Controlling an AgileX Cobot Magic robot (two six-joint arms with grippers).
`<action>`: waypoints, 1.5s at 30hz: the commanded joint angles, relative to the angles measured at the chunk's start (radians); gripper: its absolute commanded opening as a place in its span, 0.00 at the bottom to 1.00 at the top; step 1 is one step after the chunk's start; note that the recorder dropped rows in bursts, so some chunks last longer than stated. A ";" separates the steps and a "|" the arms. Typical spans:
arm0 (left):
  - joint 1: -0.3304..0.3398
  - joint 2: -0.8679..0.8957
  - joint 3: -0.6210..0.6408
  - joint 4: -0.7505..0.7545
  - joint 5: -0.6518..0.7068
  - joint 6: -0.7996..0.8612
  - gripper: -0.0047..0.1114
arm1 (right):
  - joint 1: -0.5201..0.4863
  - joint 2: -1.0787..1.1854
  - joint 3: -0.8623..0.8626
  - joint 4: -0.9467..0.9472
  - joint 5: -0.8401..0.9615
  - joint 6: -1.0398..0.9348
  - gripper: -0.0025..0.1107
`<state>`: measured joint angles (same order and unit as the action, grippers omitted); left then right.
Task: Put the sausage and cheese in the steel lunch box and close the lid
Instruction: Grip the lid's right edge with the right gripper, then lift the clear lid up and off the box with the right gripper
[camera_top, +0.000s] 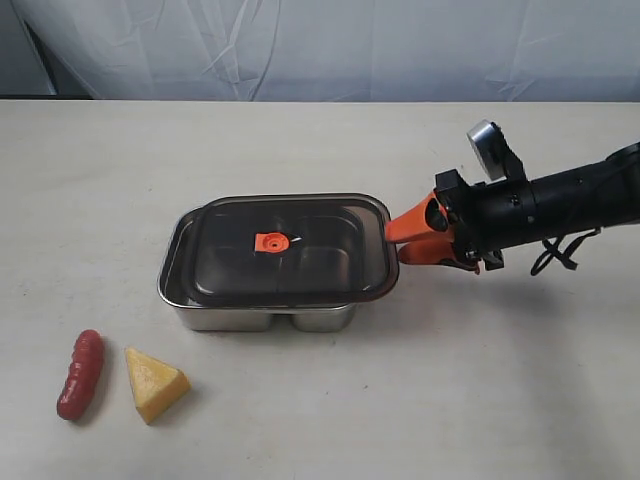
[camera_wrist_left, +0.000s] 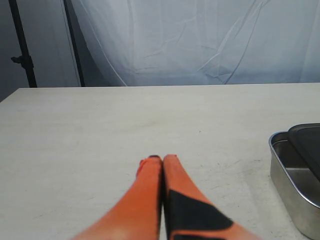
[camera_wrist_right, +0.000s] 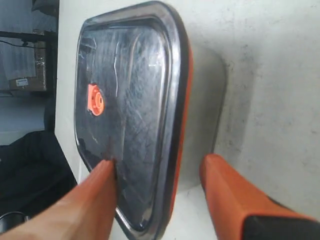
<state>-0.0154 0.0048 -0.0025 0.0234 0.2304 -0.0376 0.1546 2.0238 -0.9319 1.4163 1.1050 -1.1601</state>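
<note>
The steel lunch box (camera_top: 260, 318) stands mid-table, and the dark lid (camera_top: 320, 230) with its orange valve tab (camera_top: 270, 242) lies on it, shifted towards the right and back. My right gripper (camera_top: 396, 240) is open at the lid's right edge. In the right wrist view one finger (camera_wrist_right: 100, 185) rests on top of the lid (camera_wrist_right: 130, 90), the other finger (camera_wrist_right: 225, 190) is outside the box wall (camera_wrist_right: 205, 90). The red sausage (camera_top: 82, 374) and the yellow cheese (camera_top: 155, 383) lie side by side at the front left. My left gripper (camera_wrist_left: 162, 158) is shut and empty above the table.
A white cloth backdrop hangs behind the table's far edge. In the left wrist view the box's corner (camera_wrist_left: 290, 185) and lid (camera_wrist_left: 307, 140) show at one side, and a dark stand (camera_wrist_left: 22, 50) rises beyond the table.
</note>
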 joint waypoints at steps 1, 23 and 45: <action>-0.007 -0.005 0.003 -0.001 0.001 -0.006 0.04 | -0.004 0.037 -0.005 0.008 0.024 -0.023 0.48; -0.007 -0.005 0.003 -0.001 0.001 -0.006 0.04 | 0.048 0.062 -0.005 0.049 0.099 -0.098 0.47; -0.007 -0.005 0.003 -0.001 0.001 -0.006 0.04 | 0.044 0.062 -0.005 0.049 0.106 -0.092 0.01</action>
<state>-0.0154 0.0048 -0.0025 0.0234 0.2304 -0.0376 0.2036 2.0869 -0.9325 1.4676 1.2007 -1.2442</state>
